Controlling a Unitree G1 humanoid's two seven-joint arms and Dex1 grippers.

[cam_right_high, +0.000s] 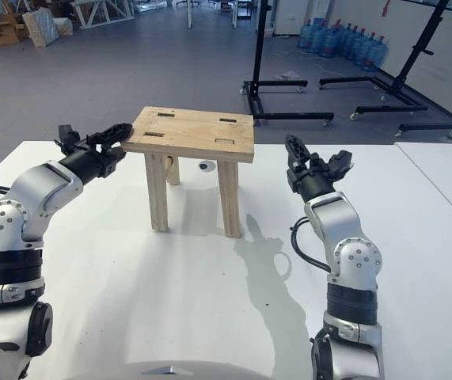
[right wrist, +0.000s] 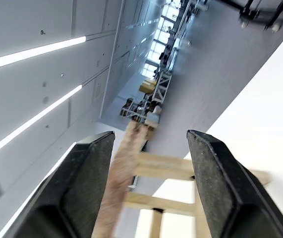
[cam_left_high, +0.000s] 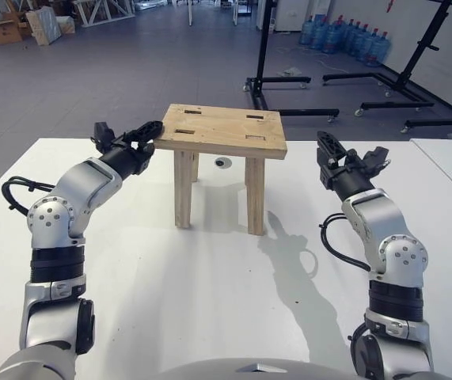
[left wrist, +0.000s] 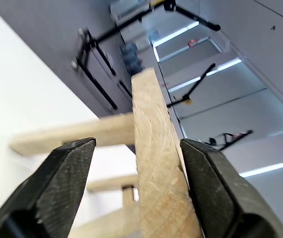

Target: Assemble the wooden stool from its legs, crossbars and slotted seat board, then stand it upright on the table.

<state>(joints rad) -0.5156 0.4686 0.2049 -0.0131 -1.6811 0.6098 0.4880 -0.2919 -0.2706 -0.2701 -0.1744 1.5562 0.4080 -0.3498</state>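
I'm seeing the stool (cam_left_high: pixel 218 170) standing upright near the table's (cam_left_high: pixel 210 309) far edge. My left gripper (cam_left_high: pixel 156 136) is straddling the seat board's (cam_left_high: pixel 222 129) left end, fingers apart, with the board's long axis running rightward. My right gripper (cam_left_high: pixel 351 150) is hanging spread, well apart.

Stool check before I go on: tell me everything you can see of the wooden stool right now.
The wooden stool stands upright and assembled on the white table. It looks like pale, unfinished wood: a flat rectangular seat board with four slots near its corners, carried on square legs. The open left gripper straddles the board's left edge; whether a finger presses on it is unclear. The right gripper is open and apart from it.
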